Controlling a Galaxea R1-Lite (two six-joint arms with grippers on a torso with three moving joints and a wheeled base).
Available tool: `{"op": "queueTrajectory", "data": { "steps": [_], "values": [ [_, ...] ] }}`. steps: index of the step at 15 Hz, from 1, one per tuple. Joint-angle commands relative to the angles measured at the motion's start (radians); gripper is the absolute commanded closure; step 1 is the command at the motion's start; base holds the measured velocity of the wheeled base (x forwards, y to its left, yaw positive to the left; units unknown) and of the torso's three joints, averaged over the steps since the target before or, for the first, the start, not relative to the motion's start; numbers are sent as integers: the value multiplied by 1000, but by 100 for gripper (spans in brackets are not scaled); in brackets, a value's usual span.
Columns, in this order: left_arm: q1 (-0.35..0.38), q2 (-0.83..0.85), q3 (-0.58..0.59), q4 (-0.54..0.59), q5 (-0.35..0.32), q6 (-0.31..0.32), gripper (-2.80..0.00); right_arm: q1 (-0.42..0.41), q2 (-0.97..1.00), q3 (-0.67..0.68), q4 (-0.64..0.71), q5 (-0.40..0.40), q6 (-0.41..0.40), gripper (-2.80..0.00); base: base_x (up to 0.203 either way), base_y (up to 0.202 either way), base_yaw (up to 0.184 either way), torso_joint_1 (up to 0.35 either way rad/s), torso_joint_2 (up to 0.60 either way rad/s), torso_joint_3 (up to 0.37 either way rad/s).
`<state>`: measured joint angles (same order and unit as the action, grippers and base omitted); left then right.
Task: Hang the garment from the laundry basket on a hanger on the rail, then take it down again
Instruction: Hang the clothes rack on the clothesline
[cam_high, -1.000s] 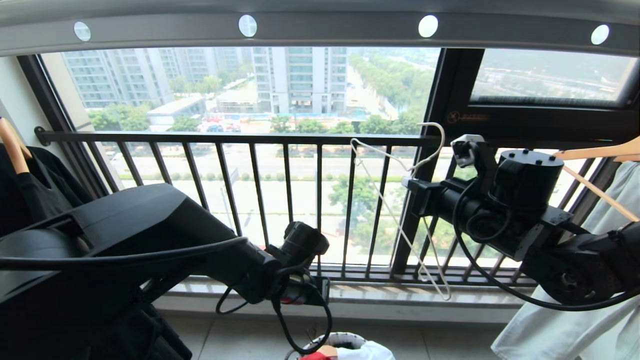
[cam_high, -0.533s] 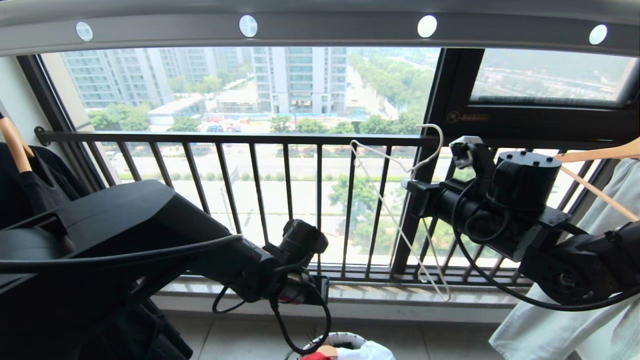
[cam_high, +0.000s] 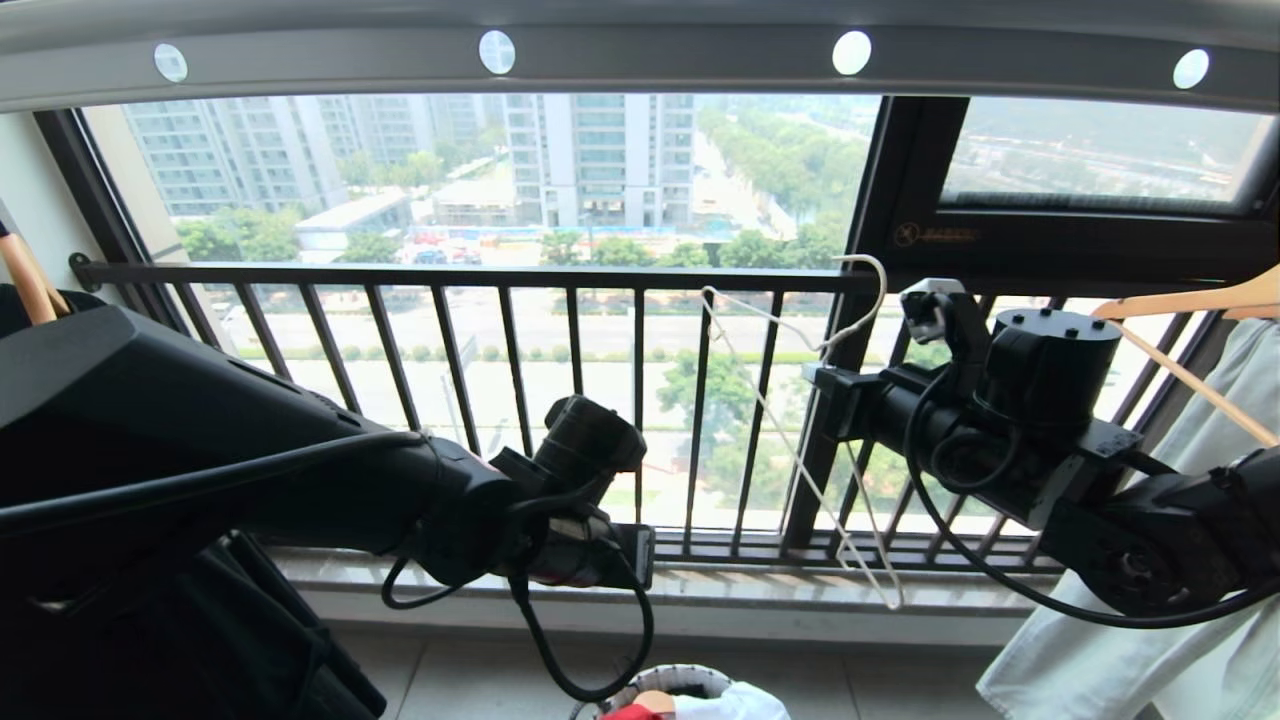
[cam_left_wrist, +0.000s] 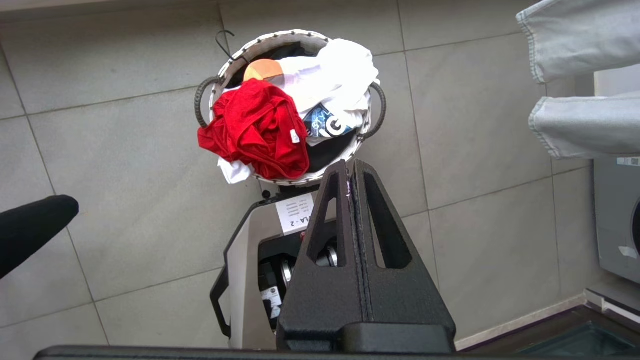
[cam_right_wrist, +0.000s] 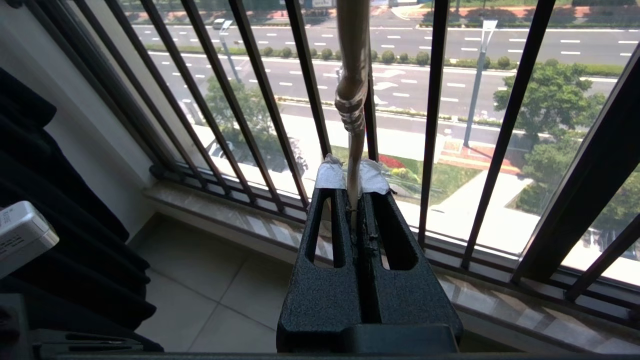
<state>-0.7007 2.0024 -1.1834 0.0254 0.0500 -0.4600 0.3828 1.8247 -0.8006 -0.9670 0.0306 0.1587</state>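
The red garment (cam_left_wrist: 255, 130) lies crumpled over the rim of the laundry basket (cam_left_wrist: 280, 37) on the tiled floor. My left gripper (cam_left_wrist: 350, 167) hangs above it, pointing down, shut and empty. In the head view only the basket's rim (cam_high: 680, 675) and some of the clothes show, at the lower edge below the left wrist. My right gripper (cam_right_wrist: 353, 182) is shut on the whitish wire hanger (cam_right_wrist: 352, 100), just below its twisted neck. It holds the hanger (cam_high: 893, 600) up in front of the window bars. The grey rail (cam_high: 650, 65) with white circles runs overhead, well above the hanger's hook.
A dark railing (cam_high: 500, 275) with vertical bars fronts the window. A black garment (cam_high: 250, 640) hangs at the left and a pale garment (cam_high: 1150, 640) on a wooden hanger (cam_high: 1190, 300) at the right. White clothes (cam_left_wrist: 335, 75) fill the basket. My base (cam_left_wrist: 250, 260) stands beside it.
My left arm has lifted, carrying its wrist up and a little to the left. The right arm and the hanger have stayed where they were.
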Motion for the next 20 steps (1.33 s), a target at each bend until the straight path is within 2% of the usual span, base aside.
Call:
{"op": "queueTrajectory", "data": {
  "steps": [1,7,11,15,19,20],
  "values": [
    [-13,-110,4,49,2,7,0,1,-6,13,-6,-1,1,0,0,0,0,0,0,0],
    [-14,-267,5,140,5,80,0,18,-156,205,-4,-7,1,0,0,0,0,0,0,0],
    [-13,-342,19,142,5,89,0,19,-342,308,33,-48,-13,0,0,0,0,0,0,0],
    [-13,-421,29,145,5,91,0,17,-608,319,247,-56,-41,0,0,0,0,0,0,0],
    [-13,-485,31,147,5,104,0,12,-814,195,571,-60,-68,0,0,0,0,0,0,0],
    [-13,-502,33,149,5,109,0,12,-831,171,611,-60,-71,0,0,0,0,0,0,0]
  ]
}}
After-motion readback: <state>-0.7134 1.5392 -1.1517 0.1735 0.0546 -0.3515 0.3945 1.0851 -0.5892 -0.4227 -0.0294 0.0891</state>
